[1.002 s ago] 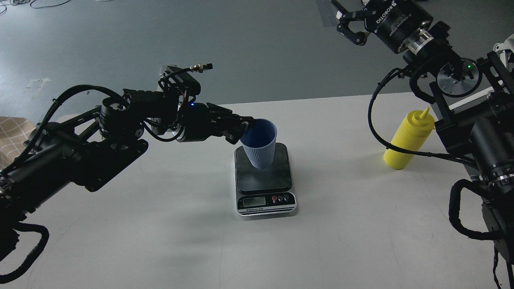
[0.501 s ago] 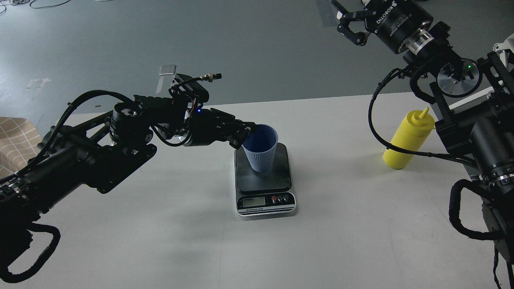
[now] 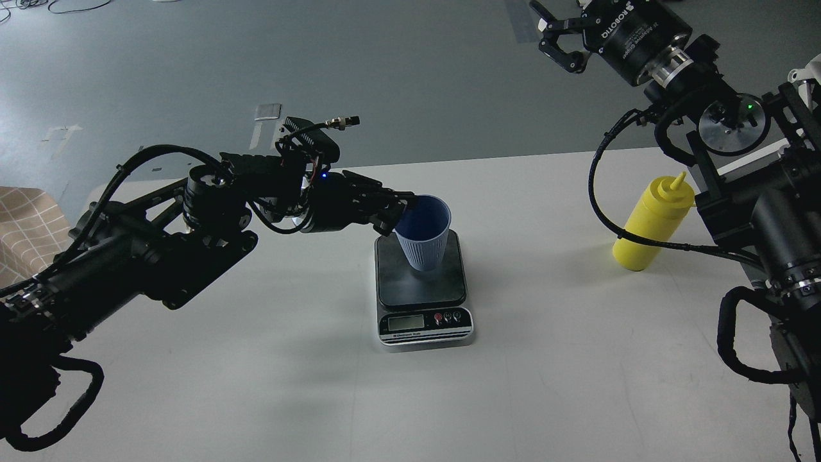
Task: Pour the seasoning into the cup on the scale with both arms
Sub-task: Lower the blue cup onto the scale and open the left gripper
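Note:
The light-blue ribbed cup (image 3: 424, 240) is upright over the dark platform of the scale (image 3: 401, 285), its base at or just above the platform. My left gripper (image 3: 401, 209) comes in from the left and is shut on the cup's left rim. The yellow seasoning bottle (image 3: 649, 228) stands on the table at the right, free of any gripper, nozzle up. My right gripper (image 3: 557, 37) is open and empty, high at the top right, well above and behind the bottle.
The white table (image 3: 545, 385) carries only the scale and the bottle. My right arm's links and cables (image 3: 757, 212) sit just right of the bottle. A tan checked cloth (image 3: 22, 221) lies at the left edge.
My left arm has shifted right with the cup, bringing it nearer the middle of the scale's platform. The right arm and the bottle have not moved.

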`<state>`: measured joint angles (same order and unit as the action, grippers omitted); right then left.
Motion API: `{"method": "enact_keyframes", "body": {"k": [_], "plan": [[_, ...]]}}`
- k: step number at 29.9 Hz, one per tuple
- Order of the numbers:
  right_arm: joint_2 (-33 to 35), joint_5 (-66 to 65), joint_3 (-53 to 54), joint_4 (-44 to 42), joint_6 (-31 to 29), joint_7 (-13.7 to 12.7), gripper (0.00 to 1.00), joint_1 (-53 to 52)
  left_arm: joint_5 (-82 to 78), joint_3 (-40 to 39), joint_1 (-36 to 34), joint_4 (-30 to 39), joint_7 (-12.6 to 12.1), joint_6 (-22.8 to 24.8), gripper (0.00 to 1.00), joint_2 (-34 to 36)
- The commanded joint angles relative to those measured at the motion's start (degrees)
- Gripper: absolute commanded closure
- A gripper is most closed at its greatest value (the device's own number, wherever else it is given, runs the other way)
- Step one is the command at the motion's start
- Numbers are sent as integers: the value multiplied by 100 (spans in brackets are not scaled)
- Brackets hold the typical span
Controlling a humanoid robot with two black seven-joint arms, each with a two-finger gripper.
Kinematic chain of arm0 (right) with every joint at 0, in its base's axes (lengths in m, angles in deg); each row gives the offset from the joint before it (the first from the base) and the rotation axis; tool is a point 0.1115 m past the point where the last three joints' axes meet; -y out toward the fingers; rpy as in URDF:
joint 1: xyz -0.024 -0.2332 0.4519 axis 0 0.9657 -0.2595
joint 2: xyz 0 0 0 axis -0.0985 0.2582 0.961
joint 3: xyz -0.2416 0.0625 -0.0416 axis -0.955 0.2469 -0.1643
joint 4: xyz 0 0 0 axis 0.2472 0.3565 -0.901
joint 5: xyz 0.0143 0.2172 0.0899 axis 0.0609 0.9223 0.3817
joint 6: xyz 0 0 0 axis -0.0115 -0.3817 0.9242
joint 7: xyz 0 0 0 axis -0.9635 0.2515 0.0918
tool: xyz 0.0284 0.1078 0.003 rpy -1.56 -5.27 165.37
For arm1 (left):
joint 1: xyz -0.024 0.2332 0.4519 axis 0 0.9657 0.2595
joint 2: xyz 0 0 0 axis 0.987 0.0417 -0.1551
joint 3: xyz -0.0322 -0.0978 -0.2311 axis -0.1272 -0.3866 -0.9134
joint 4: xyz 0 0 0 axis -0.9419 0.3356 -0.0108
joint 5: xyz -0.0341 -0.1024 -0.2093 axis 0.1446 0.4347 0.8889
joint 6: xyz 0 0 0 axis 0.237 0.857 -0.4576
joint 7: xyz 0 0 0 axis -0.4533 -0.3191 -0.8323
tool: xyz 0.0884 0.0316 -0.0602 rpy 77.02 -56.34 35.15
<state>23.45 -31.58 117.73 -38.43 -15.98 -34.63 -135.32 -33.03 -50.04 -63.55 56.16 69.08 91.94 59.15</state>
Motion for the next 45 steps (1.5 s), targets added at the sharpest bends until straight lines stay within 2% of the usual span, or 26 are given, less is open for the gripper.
{"method": "enact_keyframes", "body": {"k": [1, 12, 27, 42, 44, 45], "plan": [[-1, 6, 0, 0, 0, 0, 1, 9, 13, 0, 25, 0, -66, -27, 100, 0], [-1, -3, 0, 9, 0, 0, 1, 18, -13, 0, 87, 0, -154, -36, 100, 0], [-1, -3, 0, 0, 0, 0, 1, 18, 31, 0, 96, 0, -154, -27, 100, 0], [-1, 6, 8, 0, 0, 0, 1, 18, 224, -17, 96, 0, -321, -36, 65, 0], [-1, 6, 8, 0, 0, 0, 1, 18, 329, -26, 96, 0, -304, -36, 54, 0], [-1, 6, 8, 9, 0, 0, 1, 18, 425, -70, 96, 9, -304, -36, 42, 0]]}}
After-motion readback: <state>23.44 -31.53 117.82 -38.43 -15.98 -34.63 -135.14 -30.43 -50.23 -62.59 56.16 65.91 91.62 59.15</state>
